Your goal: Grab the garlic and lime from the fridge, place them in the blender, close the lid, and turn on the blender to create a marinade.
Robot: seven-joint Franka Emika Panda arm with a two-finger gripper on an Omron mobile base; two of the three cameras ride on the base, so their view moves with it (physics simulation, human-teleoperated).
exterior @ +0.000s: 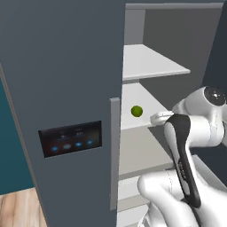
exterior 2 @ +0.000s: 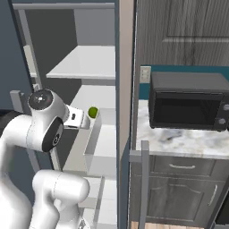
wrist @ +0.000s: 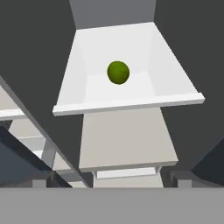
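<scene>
Stage: early; fridge (exterior: 66, 88) door stands open, nothing picked yet, judging by the lime (exterior: 136, 111) at rest on its shelf.
Lime position: on the pale middle shelf (wrist: 131, 105) of the fridge, well back from the shelf's front lip; centred ahead of the hand in the hand view.
Claw: jaws spread wide, released, grasping nothing; the arm's hand end reaches toward the shelf front, short of the lime.
Garlic: cannot tell where it is.
Left to do: both pickups, loading the blender, lid, switch.
Lime: small, round, smooth, yellow-green, likely to roll.
Shelves: flat, white, matte, raised front lip.
Fridge: grey, flat door, long vertical handle (exterior: 115, 150), dark panel (exterior: 71, 138) with blue lights.
Beside the fridge: black microwave (exterior 2: 188, 100) on a marbled table (exterior 2: 179, 141).
</scene>
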